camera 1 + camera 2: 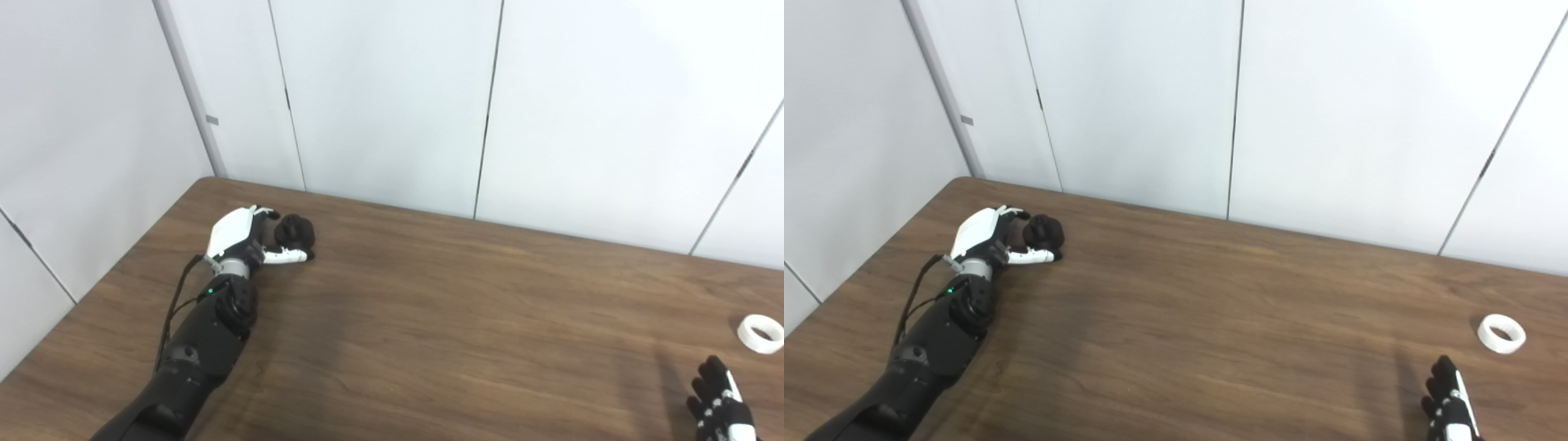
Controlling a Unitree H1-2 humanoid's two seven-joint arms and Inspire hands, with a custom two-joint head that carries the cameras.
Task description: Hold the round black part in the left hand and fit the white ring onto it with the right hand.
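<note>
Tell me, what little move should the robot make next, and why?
Probably closing the left hand on the round black part: its fingers already flank it on the brown wooden table. The white plastic ring lies untouched beyond the right hand.

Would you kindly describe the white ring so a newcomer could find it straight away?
Look along the brown table to its right end. There the white ring lies flat and alone, just beyond the right hand; it is the only small white loop there.

Left hand [245,236]: white shell, black fingertips
Forearm [208,331]: black casing, green light (one thin black cable alongside)
Right hand [721,404]: black, white trim
</note>
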